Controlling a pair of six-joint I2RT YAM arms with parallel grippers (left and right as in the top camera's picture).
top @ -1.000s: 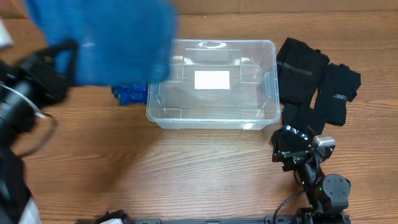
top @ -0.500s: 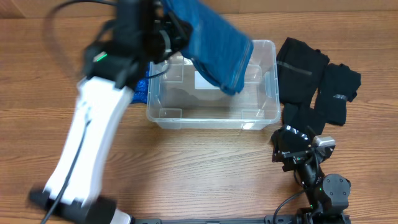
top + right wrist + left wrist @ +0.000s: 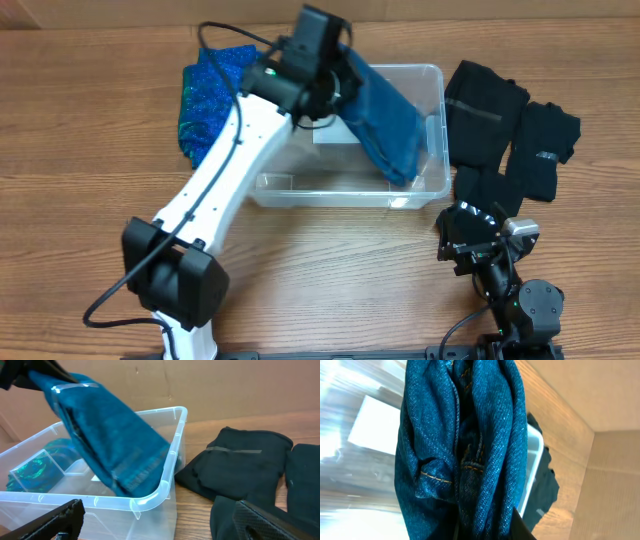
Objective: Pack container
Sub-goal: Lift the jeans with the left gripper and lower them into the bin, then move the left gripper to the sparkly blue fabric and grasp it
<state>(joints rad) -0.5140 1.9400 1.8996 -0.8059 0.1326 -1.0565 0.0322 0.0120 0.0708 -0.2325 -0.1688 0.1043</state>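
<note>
Container of clear rectangular plastic (image 3: 330, 196) has blue denim jeans (image 3: 388, 128) hanging into it, clamped in the left gripper (image 3: 338, 82); the right gripper (image 3: 468, 230) sits spread wide.

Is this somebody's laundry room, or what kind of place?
Probably a robotics test bench, not a home: a white robot arm holds jeans in a clear container on a wood-grain table, with a cardboard backdrop behind.

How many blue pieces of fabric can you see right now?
2. Jeans hang from the left end effector into the container; a shiny blue cloth lies left of it. The arm may hide more.
</note>
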